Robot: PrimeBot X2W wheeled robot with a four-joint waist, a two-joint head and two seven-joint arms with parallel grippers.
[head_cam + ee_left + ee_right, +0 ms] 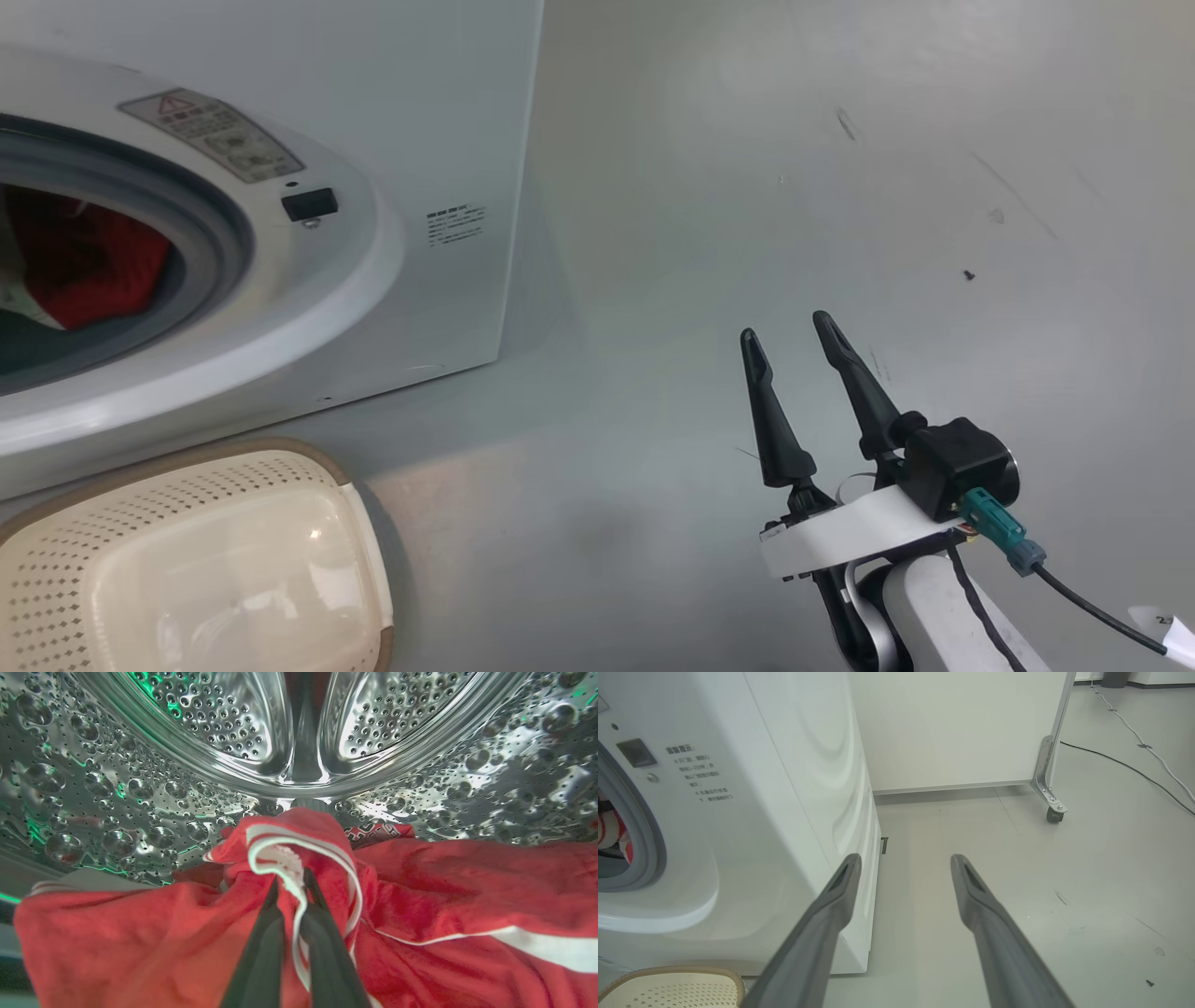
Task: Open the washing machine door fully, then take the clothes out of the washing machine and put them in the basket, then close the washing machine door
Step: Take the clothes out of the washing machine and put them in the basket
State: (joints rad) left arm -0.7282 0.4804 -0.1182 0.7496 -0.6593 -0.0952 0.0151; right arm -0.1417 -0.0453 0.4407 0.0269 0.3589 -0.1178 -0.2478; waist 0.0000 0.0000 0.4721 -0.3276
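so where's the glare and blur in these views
Head view: a small glare spot in the basket, the inside of the washing machine dim. Left wrist view: the steel drum glints hard with green reflections and bows from the wide lens; the left gripper blurs near the lens, the clothes are sharp. Right wrist view: even light, the right gripper soft close up.

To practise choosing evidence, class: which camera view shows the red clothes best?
The left wrist view: the clothes cover its lower half, stripes clear, pinched in the left jaws. Head view shows a small red patch; right wrist view, a sliver.
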